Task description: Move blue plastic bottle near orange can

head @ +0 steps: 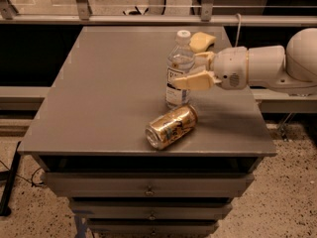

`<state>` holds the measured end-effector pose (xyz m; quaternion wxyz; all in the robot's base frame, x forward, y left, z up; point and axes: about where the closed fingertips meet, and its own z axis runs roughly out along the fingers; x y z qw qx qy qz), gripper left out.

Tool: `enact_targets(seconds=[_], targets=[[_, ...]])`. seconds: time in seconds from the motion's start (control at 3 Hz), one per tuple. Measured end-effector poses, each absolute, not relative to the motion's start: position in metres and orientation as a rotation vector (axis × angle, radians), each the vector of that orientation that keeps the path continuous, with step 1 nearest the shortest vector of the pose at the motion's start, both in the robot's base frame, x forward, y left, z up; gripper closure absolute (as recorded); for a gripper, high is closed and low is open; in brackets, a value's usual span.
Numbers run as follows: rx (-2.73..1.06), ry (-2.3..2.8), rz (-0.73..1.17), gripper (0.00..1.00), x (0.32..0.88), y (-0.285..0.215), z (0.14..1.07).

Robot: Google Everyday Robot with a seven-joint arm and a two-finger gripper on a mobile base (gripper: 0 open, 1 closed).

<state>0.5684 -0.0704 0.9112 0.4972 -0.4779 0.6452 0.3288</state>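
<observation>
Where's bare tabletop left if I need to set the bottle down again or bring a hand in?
Bare: the whole left half of the table, and the far strip behind the bottle. A narrow strip lies along the front edge, before the can. Crowded: right of centre, where the gripper straddles the bottle and the can lies just in front.

A grey tabletop (109, 98) sits on a cabinet of drawers (148, 185) with small knobs; the hand (187, 61) hangs over its right side. Behind runs a metal rail (124, 20). Below is speckled floor (287, 192), with a black cable (9, 180) at the left
</observation>
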Motion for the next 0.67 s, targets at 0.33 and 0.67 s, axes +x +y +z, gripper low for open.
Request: enact_targets(seconds=[0.33, 0.67], targets=[[-1.157, 1.569, 0.803, 0.13, 0.5645, -0.0728, 0.9082], [-1.157, 1.571, 0.808, 0.00, 0.5621, -0.0747, 0.9092]])
